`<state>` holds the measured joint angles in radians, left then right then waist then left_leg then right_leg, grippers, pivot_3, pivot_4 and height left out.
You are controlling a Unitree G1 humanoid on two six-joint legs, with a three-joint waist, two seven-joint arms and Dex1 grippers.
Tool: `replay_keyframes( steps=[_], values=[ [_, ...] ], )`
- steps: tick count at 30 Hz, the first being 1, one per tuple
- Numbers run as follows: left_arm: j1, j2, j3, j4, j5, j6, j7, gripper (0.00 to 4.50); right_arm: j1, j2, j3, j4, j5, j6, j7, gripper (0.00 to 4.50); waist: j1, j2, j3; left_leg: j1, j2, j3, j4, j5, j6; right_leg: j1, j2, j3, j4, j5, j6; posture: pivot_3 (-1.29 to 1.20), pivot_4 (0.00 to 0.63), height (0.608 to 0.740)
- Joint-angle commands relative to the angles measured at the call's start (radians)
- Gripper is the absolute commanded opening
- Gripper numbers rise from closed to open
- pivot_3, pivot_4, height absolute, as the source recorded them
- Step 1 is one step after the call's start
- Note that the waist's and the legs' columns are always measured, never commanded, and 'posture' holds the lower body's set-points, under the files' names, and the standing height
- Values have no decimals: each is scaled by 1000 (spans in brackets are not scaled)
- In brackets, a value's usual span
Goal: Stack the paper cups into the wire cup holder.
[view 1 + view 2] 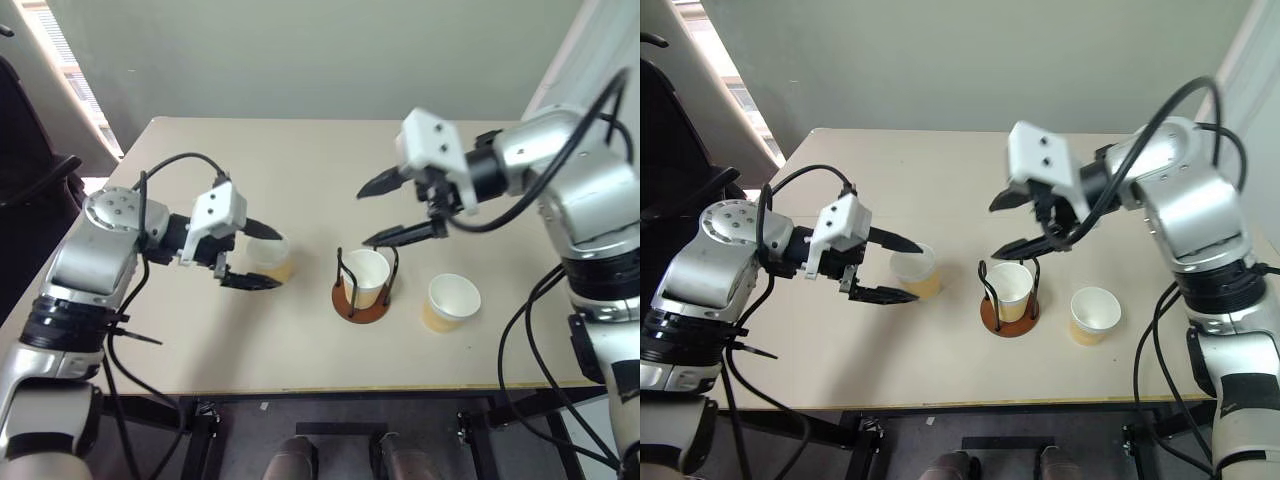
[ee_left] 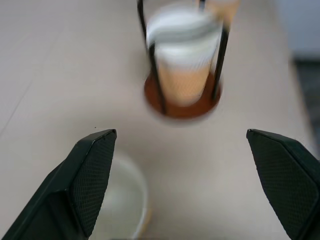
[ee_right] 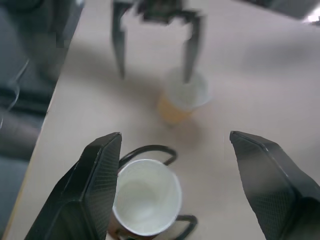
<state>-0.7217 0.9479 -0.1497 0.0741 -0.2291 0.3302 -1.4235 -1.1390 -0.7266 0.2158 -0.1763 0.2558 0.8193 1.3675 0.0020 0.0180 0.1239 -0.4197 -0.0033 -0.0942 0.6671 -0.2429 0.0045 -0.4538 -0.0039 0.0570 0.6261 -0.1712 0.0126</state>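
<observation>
One paper cup (image 1: 366,275) stands upright inside the wire cup holder (image 1: 352,310), near the table's front. My right gripper (image 1: 390,210) hovers open just above and behind it, with nothing between its fingers. In the right wrist view the same cup (image 3: 147,197) sits below the open gripper (image 3: 175,135). A second cup (image 1: 272,258) stands left of the holder. My left gripper (image 1: 256,256) is open beside it, one fingertip at the cup's rim; the cup (image 2: 125,200) lies close to one finger (image 2: 92,175). A third cup (image 1: 452,300) stands right of the holder.
The beige table (image 1: 300,160) has bare room behind the cups and on the left. Its front edge (image 1: 330,388) runs close below the holder. A dark chair (image 1: 30,170) stands off the table's left side.
</observation>
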Motion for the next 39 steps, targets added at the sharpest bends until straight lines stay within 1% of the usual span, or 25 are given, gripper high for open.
replay_keyframes(
  steps=[1, 6, 10, 23, 28, 33, 36, 39],
  values=[
    [-3, 19, -32, -26, 108, -43, 65, 4500, 1, -34, -88, -58, 88, 78, -21, 3619, 1, 0, 0, 0, 0, 0, 0, 0, 0, 0, 0, 0, 0, 0, 0, 0, 150, 740],
    [-21, 5, -67, -14, 184, -24, 118, 4500, 20, -71, -153, -100, 207, 143, -20, 3619, 0, 0, 0, 0, 0, 0, -1, 0, 0, 0, 0, 0, 0, 0, 0, 0, 150, 740],
    [-67, -14, -94, 25, 237, -46, 136, 4500, 26, -93, -158, -114, 251, 153, -38, 3619, 1, 0, 0, 0, 0, 0, -1, 0, 0, 0, 0, 0, 1, 0, 0, 0, 150, 740],
    [-129, -97, -155, 161, 313, -141, 114, 4500, 25, -133, -146, -124, 323, 164, -89, 3619, 2, 0, 0, 0, 0, 0, -1, 0, 0, 0, 0, 0, 1, 1, 2, 0, 150, 740],
    [-174, -157, -176, 262, 335, -248, 128, 4500, 38, -144, -148, -138, 343, 161, -101, 3619, 6, 0, 0, 0, 0, 0, 0, 0, 0, 0, 0, 0, 1, 3, 5, 0, 150, 740],
    [-195, -188, -176, 305, 318, -320, 75, 4500, 55, -158, -148, -147, 348, 131, -102, 3619, 6, 0, 0, -1, 0, 0, 0, -1, 1, 0, 0, 0, 0, 5, 8, 0, 150, 740],
    [-206, -199, -169, 337, 312, -384, 59, 3883, 64, -172, -148, -147, 351, 117, -97, 3669, 6, 0, 0, -1, 0, 0, 0, -1, 1, 0, 0, 0, 0, 5, 9, 0, 150, 740],
    [-226, -202, -161, 368, 298, -410, 22, 2811, 70, -188, -146, -142, 352, 108, -90, 3669, 6, 0, 0, -1, 0, 0, 0, -1, 1, 0, 0, 0, 0, 5, 10, 0, 150, 740]
  ],
)
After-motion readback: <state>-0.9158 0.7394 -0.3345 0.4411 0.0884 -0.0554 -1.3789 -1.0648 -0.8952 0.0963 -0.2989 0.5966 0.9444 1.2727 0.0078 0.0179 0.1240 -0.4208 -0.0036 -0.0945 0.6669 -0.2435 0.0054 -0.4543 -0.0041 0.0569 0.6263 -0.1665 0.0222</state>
